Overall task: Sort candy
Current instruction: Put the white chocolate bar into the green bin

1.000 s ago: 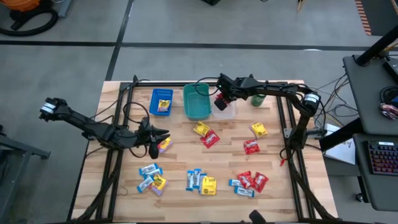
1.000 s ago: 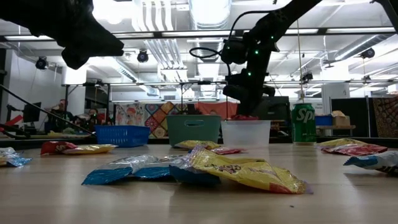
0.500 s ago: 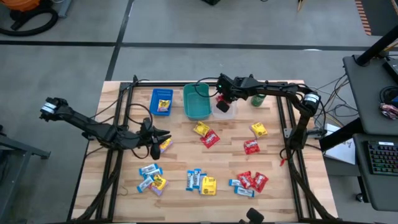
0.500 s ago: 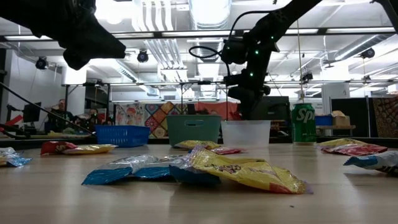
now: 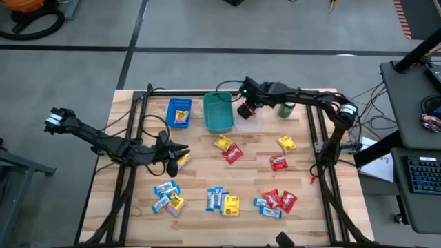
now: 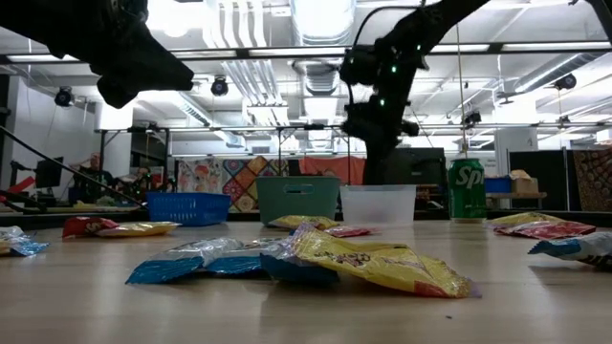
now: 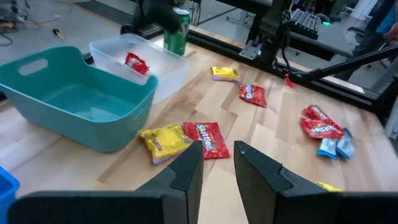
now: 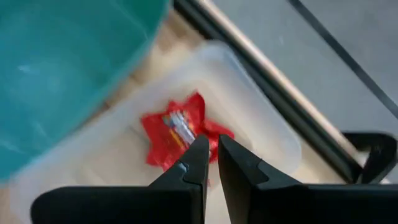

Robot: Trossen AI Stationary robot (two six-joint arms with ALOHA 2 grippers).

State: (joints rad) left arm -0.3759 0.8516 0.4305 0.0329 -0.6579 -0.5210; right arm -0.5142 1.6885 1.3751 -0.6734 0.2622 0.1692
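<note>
We see the right end effector (image 5: pixel 245 110) above the clear bin (image 5: pixel 249 120) at the desk's (image 5: pixel 251 172) far edge, fingers nearly together, empty. A red candy packet (image 8: pixel 180 130) lies inside, crinkled. Left end effector (image 5: pixel 172 157) hovers mid-desk, slightly parted, empty; open wood lies between scattered packets.

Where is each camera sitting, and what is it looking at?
High view: above the table, looking straight down; both arms show, left gripper and right gripper.
Low view: at tabletop height, looking across the candy toward the bins; arms come in from above.
Left wrist view: on the left arm, facing the teal bin; its own fingers show.
Right wrist view: on the right arm, looking down into the clear bin at a red candy.
Shared: both wrist views show that candy.
</note>
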